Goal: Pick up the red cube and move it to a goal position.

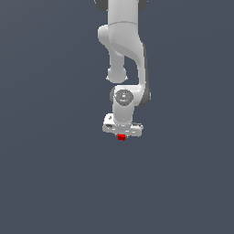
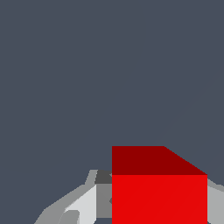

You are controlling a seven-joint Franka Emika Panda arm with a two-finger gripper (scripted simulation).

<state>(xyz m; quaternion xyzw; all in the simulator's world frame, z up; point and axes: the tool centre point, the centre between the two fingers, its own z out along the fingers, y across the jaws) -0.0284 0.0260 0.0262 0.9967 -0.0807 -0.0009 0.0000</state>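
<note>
The red cube (image 1: 121, 136) is tiny and bright red, and sits directly under the white hand of my gripper (image 1: 121, 135) near the middle of the exterior view. In the wrist view the cube (image 2: 159, 192) fills the space between the two grey-white fingers (image 2: 85, 203), which press against its sides. My gripper (image 2: 159, 210) is shut on the cube. The fingertips themselves are hidden in the exterior view. No goal marker shows in either view.
The white arm (image 1: 125, 45) reaches down from the exterior view's top. A plain dark grey-blue surface (image 1: 45, 183) fills both views, with no other objects or edges in sight.
</note>
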